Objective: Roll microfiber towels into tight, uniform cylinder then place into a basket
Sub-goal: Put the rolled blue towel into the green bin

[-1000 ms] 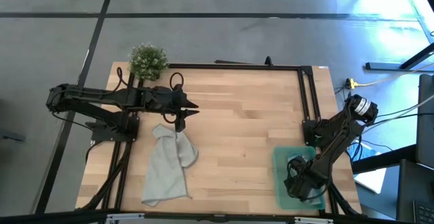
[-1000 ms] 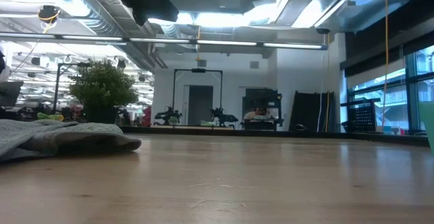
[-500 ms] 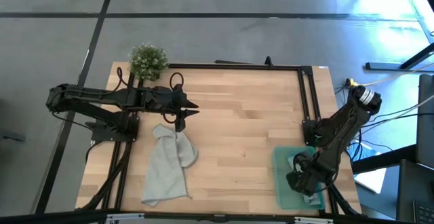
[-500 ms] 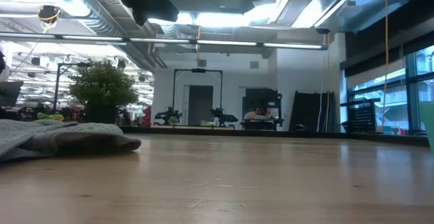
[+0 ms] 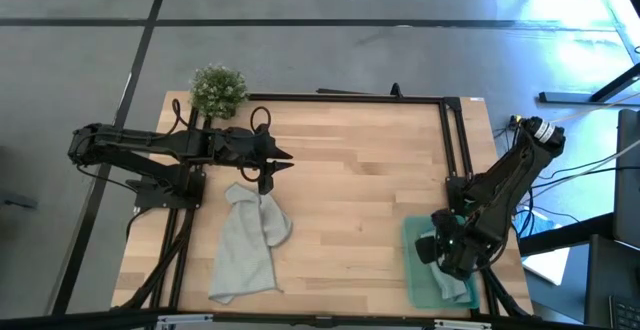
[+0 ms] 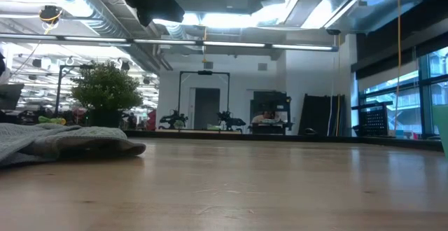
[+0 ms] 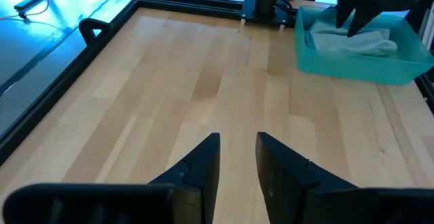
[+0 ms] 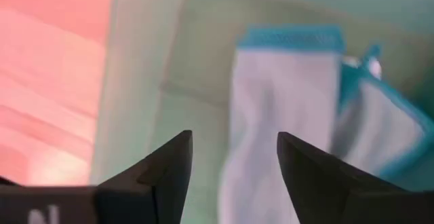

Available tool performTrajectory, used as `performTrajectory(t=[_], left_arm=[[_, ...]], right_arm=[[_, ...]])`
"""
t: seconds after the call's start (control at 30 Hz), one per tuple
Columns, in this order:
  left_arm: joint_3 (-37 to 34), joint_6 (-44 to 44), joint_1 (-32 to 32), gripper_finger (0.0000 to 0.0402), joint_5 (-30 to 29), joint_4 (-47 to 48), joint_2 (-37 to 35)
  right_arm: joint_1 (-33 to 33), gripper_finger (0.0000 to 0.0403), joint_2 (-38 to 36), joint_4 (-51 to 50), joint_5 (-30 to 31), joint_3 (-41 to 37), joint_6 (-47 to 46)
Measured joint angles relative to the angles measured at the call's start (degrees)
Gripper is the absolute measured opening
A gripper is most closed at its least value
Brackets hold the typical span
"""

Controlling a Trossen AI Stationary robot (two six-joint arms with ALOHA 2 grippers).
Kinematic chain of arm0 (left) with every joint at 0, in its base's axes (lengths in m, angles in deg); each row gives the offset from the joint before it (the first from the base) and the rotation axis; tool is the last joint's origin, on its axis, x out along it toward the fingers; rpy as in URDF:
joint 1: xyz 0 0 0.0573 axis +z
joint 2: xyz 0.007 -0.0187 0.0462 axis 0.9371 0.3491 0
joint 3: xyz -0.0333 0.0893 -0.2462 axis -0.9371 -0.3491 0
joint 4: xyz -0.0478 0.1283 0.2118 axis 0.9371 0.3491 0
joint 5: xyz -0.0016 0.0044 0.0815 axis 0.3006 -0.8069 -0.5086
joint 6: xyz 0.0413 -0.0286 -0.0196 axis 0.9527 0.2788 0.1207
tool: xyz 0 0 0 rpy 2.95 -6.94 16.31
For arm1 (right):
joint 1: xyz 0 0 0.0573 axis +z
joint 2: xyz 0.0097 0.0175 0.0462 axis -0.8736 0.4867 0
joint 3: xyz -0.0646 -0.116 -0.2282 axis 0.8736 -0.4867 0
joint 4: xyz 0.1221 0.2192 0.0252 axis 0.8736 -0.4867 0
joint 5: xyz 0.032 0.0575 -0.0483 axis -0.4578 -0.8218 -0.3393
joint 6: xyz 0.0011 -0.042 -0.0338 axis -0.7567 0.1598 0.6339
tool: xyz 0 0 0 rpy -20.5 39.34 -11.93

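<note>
While you look down on the table (image 5: 350,190), count two towels, one basket (image 5: 412,238), one plant (image 5: 217,88) and two arms. The grey towel (image 5: 246,245) lies loose and unrolled on the wood near the left side, w/ one end below the left gripper (image 5: 266,182), whose fingers (image 7: 203,164) stand a narrow gap apart, holding nothing. The blue towel (image 8: 285,108) sits inside the green basket at the table's right front corner, folded, not a tight roll. The right gripper (image 8: 234,159) hangs just over that basket, fingers spread apart w/ nothing between them, above the towel. The plant stands at the far left corner, well apart from both towels.
</note>
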Motion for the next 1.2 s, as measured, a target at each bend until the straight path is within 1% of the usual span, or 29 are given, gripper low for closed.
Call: performTrajectory(t=[0.03,0.13,0.23,0.33,0.47,0.67,0.73,0.9,1.0,1.1,1.2], left_arm=[[0.0,0.0,-0.02,0.009,0.0,0.0,0.0],[0.0,0.0,-0.02,0.009,0.0,0.0,0.0],[0.0,0.0,0.0,0.009,0.0,0.02,0.0],[0.0,0.0,-0.01,0.009,0.0,0.02,0.0],[0.0,0.0,0.0,0.009,0.0,0.0,-0.02],[0.0,0.0,-0.02,0.009,0.0,0.01,-0.02],[0.0,0.0,-0.02,0.009,0.0,0.01,-0.02],[0.0,0.0,0.0,0.009,0.0,0.0,-0.02],[0.0,0.0,-0.02,0.009,-0.01,0.0,-0.02],[0.0,0.0,-0.01,0.009,0.0,0.0,-0.02],[0.0,0.0,0.0,0.009,0.0,0.0,-0.02]], right_arm=[[-0.37,0.0216,0.24,-0.03,1.32,0.0,0.45],[-1.22,0.0216,0.69,-0.34,2.61,0.0,1.64],[-1.69,0.0216,1.85,0.03,5.52,0.0,3.69],[-1.71,0.0216,3.35,-0.38,7.12,0.0,6.23],[-1.84,0.0216,5.81,-3.3,7.11,0.0,6.07],[-2.39,0.0216,10.41,-2.13,6.17,0.0,6.37],[-2.7,0.0216,11.57,-1.8,5.44,0.0,6.36],[-3.53,0.0216,14.26,-2.85,-0.86,0.0,7.6],[-3.55,0.0216,15.34,-4.62,-2.57,-0.02,7.63],[-3.55,0.0216,15.7,-6.28,-4.03,-0.02,6.17],[-3.55,0.0216,15.69,-8.79,-7.73,-0.02,4.8]])
